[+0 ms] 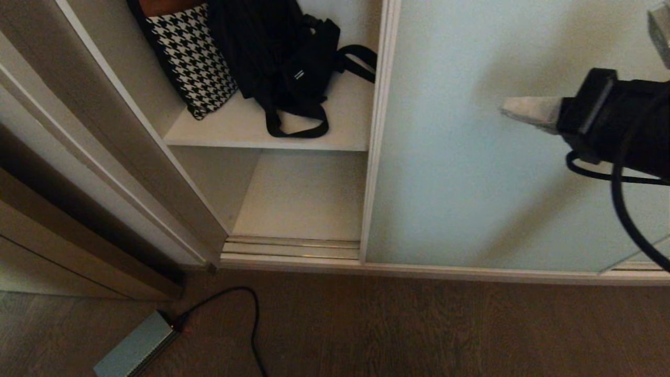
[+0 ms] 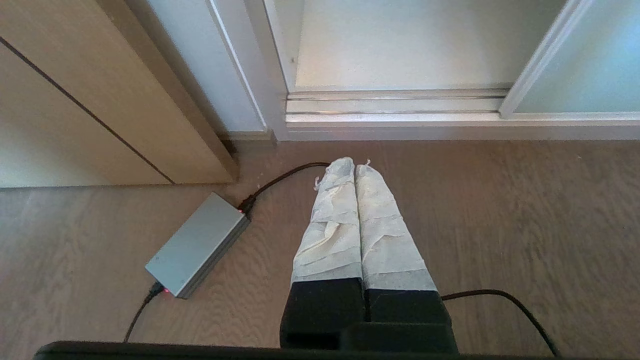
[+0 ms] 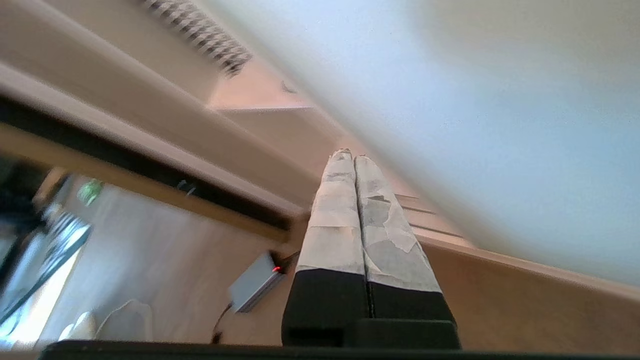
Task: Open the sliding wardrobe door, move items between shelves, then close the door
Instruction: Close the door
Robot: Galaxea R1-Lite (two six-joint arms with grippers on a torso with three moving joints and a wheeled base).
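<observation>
Taped-up white fingers on the right gripper (image 1: 503,110) are pressed flat together, holding nothing, hovering in front of the sliding wardrobe door (image 1: 471,173), whose frosted glass is slid aside so the shelves are exposed just left of its frame. Left gripper (image 2: 348,167) is pinched closed too, empty, parked low over the floor in front of the door's track (image 2: 395,100). Black bag (image 1: 282,57) slumps on the upper shelf (image 1: 251,131) left of the door, next to a houndstooth bag (image 1: 193,57). Looks soft, floppy and light, so I'd pinch a loop strap (image 1: 296,128) at the shelf's front edge. Lower shelf (image 1: 303,196) sits below.
</observation>
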